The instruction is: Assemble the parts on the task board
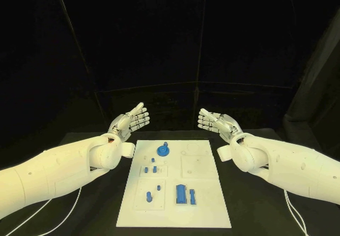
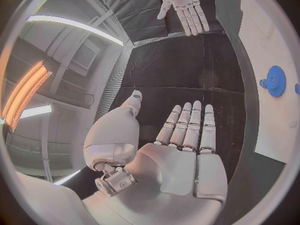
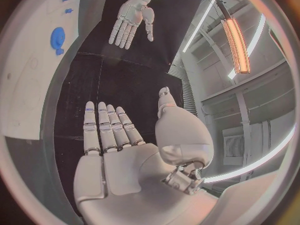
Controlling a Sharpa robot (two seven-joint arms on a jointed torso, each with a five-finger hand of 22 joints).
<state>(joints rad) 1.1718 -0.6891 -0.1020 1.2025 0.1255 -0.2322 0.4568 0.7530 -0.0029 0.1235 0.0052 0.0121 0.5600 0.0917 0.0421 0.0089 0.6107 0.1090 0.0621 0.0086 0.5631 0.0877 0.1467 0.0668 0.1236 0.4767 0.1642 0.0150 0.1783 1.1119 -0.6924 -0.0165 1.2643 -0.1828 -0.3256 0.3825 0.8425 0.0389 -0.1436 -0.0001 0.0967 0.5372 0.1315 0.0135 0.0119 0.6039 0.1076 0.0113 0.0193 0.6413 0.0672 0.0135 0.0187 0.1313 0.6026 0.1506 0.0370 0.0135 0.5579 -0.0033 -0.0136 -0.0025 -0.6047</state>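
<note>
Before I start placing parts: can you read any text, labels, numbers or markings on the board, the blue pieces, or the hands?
No readable text in any view.
White rectangular task board: faint recessed outlines, no legible print.
Small blue plastic parts, such as the round blue gear-like piece: no markings that I can make out.
Silver left hand and silver right hand: no labels visible.

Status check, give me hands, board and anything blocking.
Left hand and right hand open, raised beyond white task board. Small blue parts lie on board, untouched. Nothing blocking.
</note>
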